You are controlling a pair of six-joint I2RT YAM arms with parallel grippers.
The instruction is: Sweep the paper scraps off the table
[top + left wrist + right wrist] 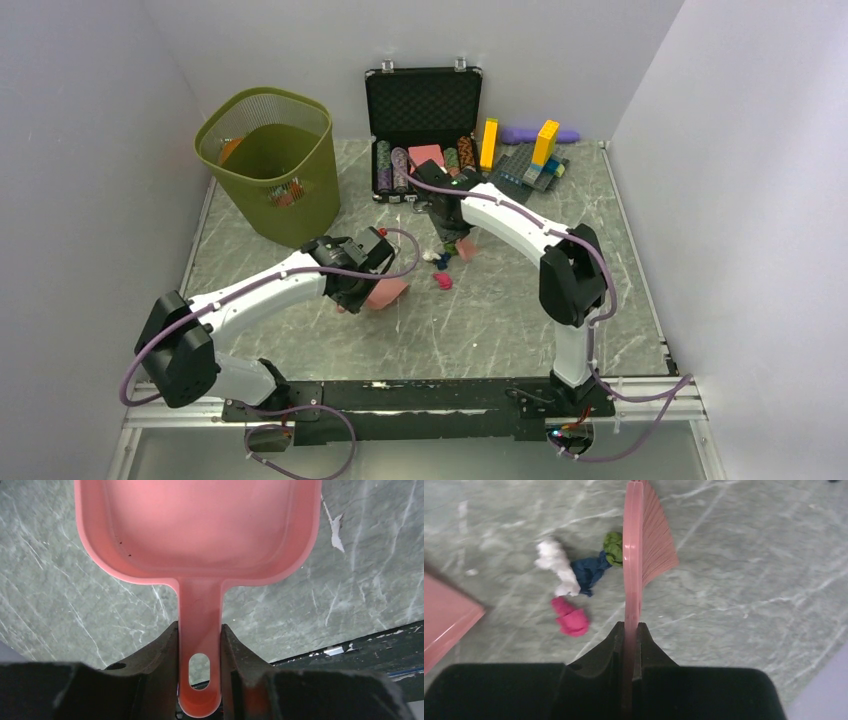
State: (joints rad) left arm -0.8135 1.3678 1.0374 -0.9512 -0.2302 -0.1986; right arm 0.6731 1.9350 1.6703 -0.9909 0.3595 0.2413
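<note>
Here we see the left tool [200,647] clamped tight on the handle of a pink dustpan [200,535], with the bench [50,605] beneath it. The right tool [630,632] is pinched narrow on a pink brush [649,540], whose bristles point toward three o'clock in the wrist view. The paper scraps [574,580], white, dark blue, green and magenta wads, lie on the bench at nine o'clock of the brush, the green one just beside it. From above, the dustpan sits at eight o'clock of the scraps.
</note>
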